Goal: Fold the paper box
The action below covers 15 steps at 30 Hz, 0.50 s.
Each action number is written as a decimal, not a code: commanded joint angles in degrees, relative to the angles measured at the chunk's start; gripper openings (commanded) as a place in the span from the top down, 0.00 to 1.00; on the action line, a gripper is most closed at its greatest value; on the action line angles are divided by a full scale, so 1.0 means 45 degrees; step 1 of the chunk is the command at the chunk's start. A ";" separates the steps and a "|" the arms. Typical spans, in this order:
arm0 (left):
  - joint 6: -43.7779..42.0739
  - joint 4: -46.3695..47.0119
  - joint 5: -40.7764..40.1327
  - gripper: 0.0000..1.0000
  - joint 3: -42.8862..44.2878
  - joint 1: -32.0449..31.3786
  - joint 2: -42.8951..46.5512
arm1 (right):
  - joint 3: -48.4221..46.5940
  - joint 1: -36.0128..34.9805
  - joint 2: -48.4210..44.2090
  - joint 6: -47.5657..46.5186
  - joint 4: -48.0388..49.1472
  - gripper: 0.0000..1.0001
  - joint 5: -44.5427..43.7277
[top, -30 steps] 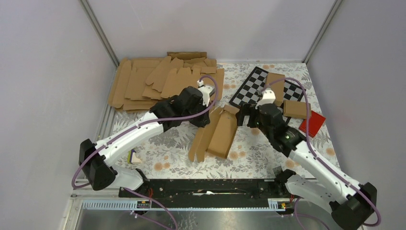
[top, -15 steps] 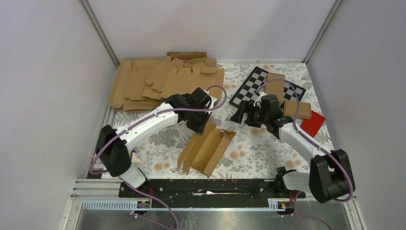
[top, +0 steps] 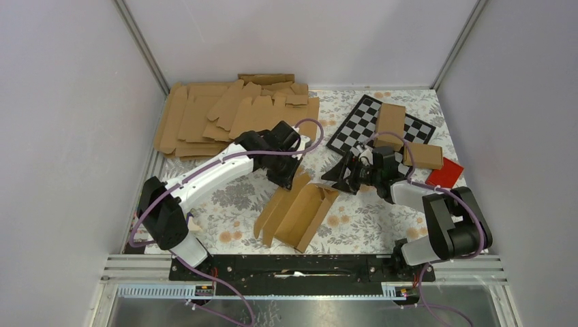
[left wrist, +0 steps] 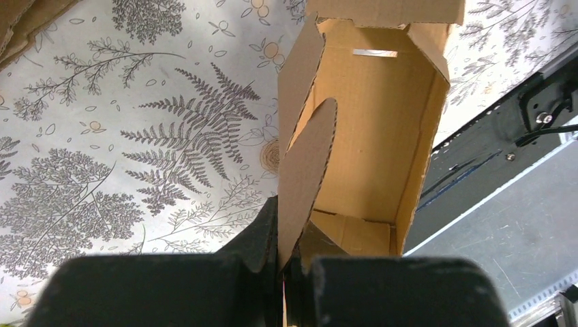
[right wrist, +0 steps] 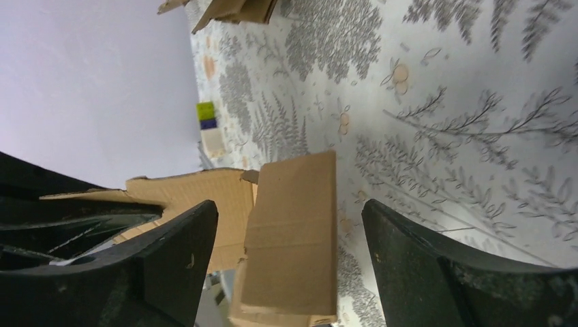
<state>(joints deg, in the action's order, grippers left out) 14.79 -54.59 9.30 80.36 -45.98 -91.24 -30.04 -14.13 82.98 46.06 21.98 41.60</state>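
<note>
The paper box [top: 298, 212] is a brown half-formed carton lying on the floral table in the top view, its open trough facing up. My left gripper [top: 287, 178] is shut on a rounded flap [left wrist: 303, 174] at the carton's far end; the carton's inside [left wrist: 371, 129] shows beyond my jaws. My right gripper [top: 339, 174] is open, at the carton's far end. In the right wrist view the box's side panel [right wrist: 293, 231] sits between my spread fingers [right wrist: 177, 262].
A stack of flat brown blanks [top: 225, 112] lies at the back left. A checkerboard [top: 371, 122] with two small folded cartons [top: 390, 122] is at the back right, beside a red block [top: 445, 176]. Small coloured blocks [right wrist: 206, 116] sit near the left wall.
The left gripper turned and pulled the carton toward the near left. The right arm swung low, its gripper coming down beside the carton's far end.
</note>
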 commanded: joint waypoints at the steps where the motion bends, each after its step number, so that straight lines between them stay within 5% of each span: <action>1: 0.0038 0.0124 0.0760 1.00 0.0731 0.0149 0.0645 | 0.0451 0.0015 0.0109 0.1574 0.2613 0.16 0.1934; 15: 0.0481 -0.0224 0.1506 1.00 0.1405 0.0217 0.0310 | 0.0210 -0.0025 -0.1443 0.0352 0.0867 0.24 0.2432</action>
<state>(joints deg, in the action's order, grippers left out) 16.10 -56.07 13.63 83.92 -45.36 -91.11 -27.59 -14.13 78.56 50.41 28.12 49.39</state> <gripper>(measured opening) 0.014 0.772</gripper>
